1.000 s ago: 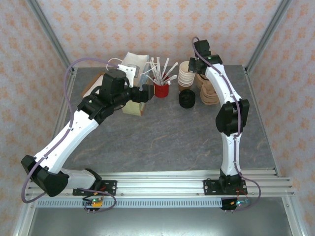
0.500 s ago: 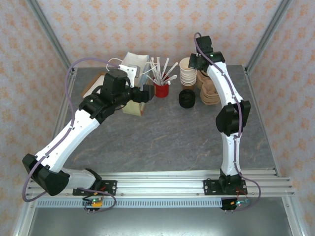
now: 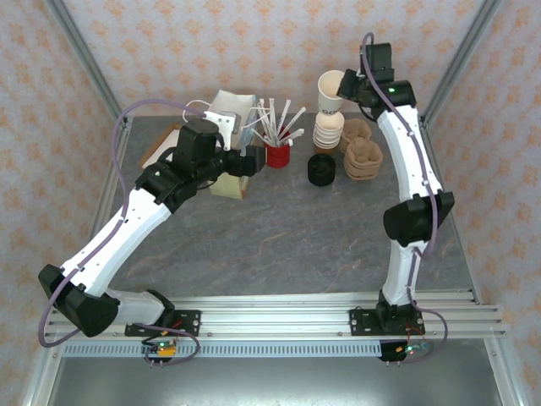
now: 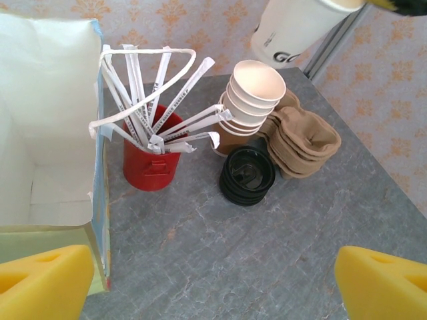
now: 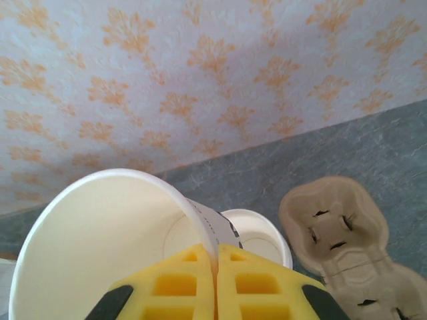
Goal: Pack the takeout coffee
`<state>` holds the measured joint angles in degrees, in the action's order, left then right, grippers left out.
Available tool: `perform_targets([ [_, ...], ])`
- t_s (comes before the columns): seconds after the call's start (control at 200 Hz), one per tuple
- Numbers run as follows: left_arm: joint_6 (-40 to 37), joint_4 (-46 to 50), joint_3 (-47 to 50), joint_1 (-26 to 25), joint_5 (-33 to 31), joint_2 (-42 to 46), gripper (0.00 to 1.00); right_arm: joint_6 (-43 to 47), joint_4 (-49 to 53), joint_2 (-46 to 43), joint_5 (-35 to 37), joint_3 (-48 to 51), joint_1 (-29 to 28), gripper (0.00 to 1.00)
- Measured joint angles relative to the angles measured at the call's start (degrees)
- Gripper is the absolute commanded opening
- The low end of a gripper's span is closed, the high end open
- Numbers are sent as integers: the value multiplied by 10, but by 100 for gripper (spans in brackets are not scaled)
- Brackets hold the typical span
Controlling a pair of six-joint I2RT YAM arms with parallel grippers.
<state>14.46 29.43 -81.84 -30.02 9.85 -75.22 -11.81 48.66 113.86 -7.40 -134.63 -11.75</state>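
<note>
The cup (image 3: 331, 91) is up in the air at the back of the bench (image 3: 279, 237), just above the stack (image 3: 327, 131) of other cups. It is cream, it leans to one side, and it has no lid on. The right end effector (image 5: 217, 260) is clenched on its rim, with the thin paper wall pinched between the two fingers.

That is a small hold on a soft cup, so I think it should go slowly and not swing. It should not squeeze harder, or the rim may bend. A good move would be to set the cup down upright on a bare bit of bench, so a lid can go on before it is packed.

The black lids (image 4: 247, 177) sit in a pile just in front of the stack. The brown trays (image 4: 303, 140) are piled right beside it. The straws (image 4: 153, 87) poke out every way from a red pot (image 4: 152, 163), and they are between the cups and the bag (image 4: 47, 100). The cup could knock them on its way across, so it should go around or over.

The left end effector (image 4: 213, 277) is released, with its fingers wide apart, next to the open bag.
</note>
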Motion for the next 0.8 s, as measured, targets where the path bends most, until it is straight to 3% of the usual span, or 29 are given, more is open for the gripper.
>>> perform_targets([
  [0.11, 0, 0, 0, 0, 0, 2, 94, -2, -9, -61, -23, 60, 3, 8],
  [0.25, 0, 0, 22, 0, 0, 29, 94, 4, -24, -186, -70, 213, -17, 8],
  [0.465, 0, 9, 78, 0, -10, 112, 94, 25, -69, -392, -111, 508, -134, 8],
  [0.646, 0, 13, 81, 0, -37, 122, 94, 29, -141, -402, -106, 662, -231, 8],
  [0.801, 0, 20, 81, 0, -44, 120, 94, 28, -213, -370, -104, 745, -273, 8],
])
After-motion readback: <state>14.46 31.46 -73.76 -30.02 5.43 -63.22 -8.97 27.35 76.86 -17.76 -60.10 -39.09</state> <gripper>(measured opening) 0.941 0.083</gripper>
